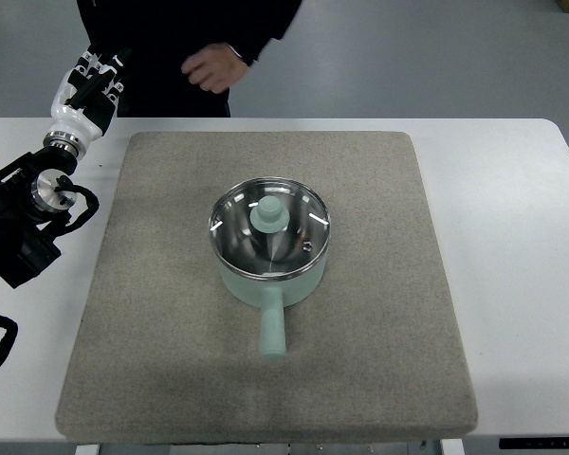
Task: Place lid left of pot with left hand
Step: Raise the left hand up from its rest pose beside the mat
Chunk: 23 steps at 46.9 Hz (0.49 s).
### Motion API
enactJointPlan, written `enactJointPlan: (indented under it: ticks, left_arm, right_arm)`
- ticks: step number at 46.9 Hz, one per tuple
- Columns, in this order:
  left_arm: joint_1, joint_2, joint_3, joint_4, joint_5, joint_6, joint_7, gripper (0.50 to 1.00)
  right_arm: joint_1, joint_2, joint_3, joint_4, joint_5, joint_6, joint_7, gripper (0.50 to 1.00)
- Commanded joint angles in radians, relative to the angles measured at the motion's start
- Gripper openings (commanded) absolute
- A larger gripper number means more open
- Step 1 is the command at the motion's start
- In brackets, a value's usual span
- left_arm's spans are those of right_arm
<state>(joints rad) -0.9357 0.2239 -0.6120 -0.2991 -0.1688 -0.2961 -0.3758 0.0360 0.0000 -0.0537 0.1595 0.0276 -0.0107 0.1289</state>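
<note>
The glass lid (268,230) was seen seated on the mint pot (269,275) at mid-mat (152,360). The left hand (88,87), fingers loosely extended and empty, was held far-left, well apart. A reach to the knob (266,216) was judged next.

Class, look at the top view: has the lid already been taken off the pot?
No, the glass lid sits on the pot, its knob centred over the rim, while the left hand is far off at the table's back-left edge.
</note>
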Motion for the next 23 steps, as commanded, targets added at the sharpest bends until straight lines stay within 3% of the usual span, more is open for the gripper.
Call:
enactJointPlan:
  ticks: [1, 23]
  left_arm:
    - [0.001, 0.0, 0.0, -0.002, -0.002, 0.0, 0.0, 0.996]
    - [-0.017, 0.005, 0.017, -0.005, 0.023, 0.003, 0.0, 0.996]
  right_arm:
    - [0.001, 0.0, 0.0, 0.0, 0.0, 0.0, 0.0, 0.924]
    - [0.001, 0.0, 0.0, 0.0, 0.0, 0.0, 0.0, 0.924]
